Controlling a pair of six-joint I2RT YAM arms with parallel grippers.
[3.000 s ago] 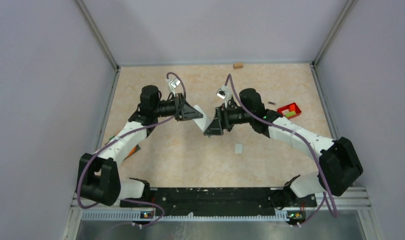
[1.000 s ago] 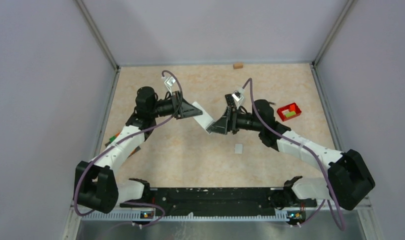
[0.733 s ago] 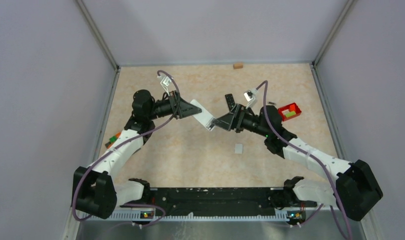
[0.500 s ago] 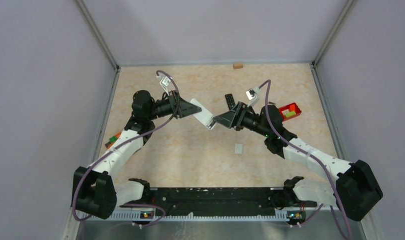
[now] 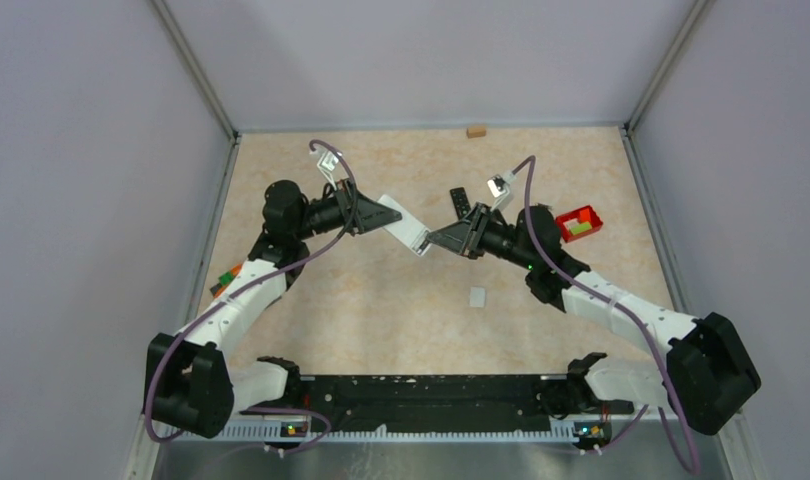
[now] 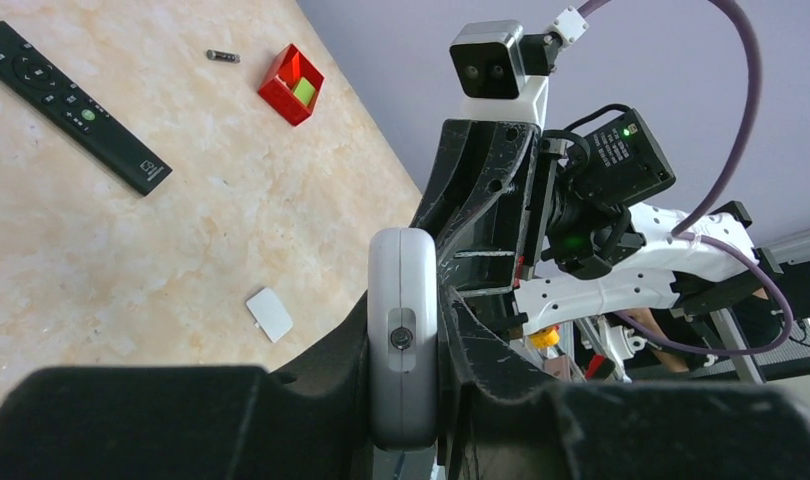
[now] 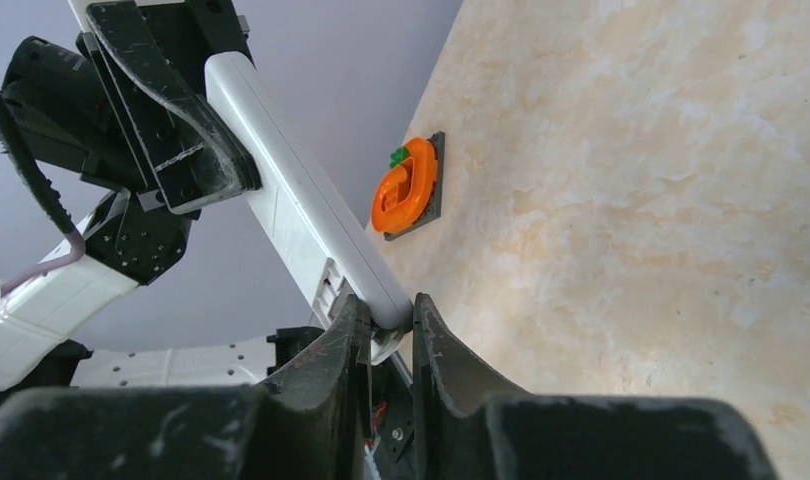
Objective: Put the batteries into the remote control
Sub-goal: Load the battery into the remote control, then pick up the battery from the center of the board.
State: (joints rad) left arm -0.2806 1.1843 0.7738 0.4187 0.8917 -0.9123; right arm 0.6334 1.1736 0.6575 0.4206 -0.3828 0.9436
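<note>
Up over the middle of the table (image 5: 361, 320), the left arm holds one white remote (image 5: 405, 227) in the air. The left gripper (image 5: 383, 214) pinches the far left end of it, with one finger on each side. The right gripper (image 7: 385, 316) is at the other end, the near right one. Its two fingers are nearly shut at the battery bay. The remote runs from far left to near right, from one gripper to the other.

Down on the table, one tiny dark battery (image 6: 222, 56) lies flat at the far right, just beside a small red tray (image 6: 279, 90). A yellow-green block (image 6: 302, 91) sits inside the tray. A long black remote (image 6: 73, 105) lies flat with its buttons up. It is a bit left of the battery and apart from it. A small white flat piece (image 6: 269, 314) lies near the middle of the table, closer to the arm bases than the black remote is. An orange toy (image 7: 407, 186) on a dark base lies by the left wall. A little tan block (image 5: 475, 130) sits at the far edge.
</note>
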